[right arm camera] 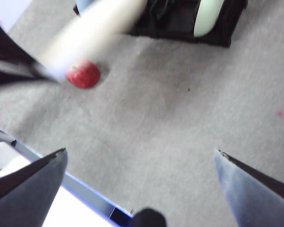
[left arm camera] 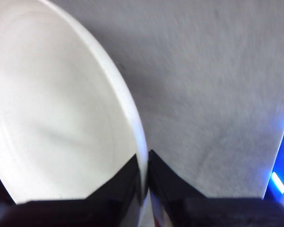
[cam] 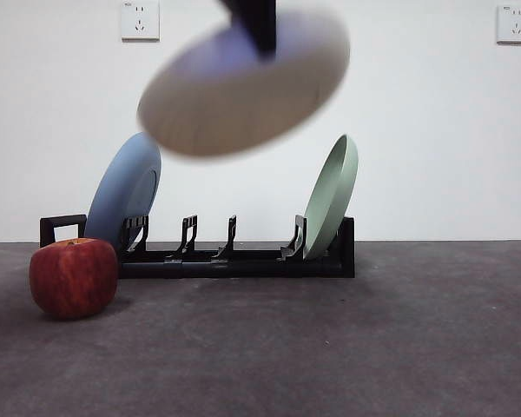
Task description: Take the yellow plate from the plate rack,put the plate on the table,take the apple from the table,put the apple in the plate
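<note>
The yellow plate (cam: 243, 87) hangs tilted and blurred in the air above the plate rack (cam: 234, 261). My left gripper (cam: 259, 35) comes down from the top edge and is shut on its rim. The left wrist view shows the plate (left arm camera: 52, 109) pinched between the left gripper's (left arm camera: 146, 161) two black jaws. The apple (cam: 73, 276) rests on the table (cam: 347, 347) at the rack's left end. My right gripper (right arm camera: 141, 151) hovers high over the table, open and empty. From there the apple (right arm camera: 83, 74), the plate (right arm camera: 90, 33) and the rack (right arm camera: 180, 21) lie beyond it.
A blue plate (cam: 126, 195) leans in the rack's left slot and a pale green plate (cam: 333, 195) in its right slot. The slots between them hold nothing. Two wall sockets (cam: 140, 19) sit high on the white wall behind.
</note>
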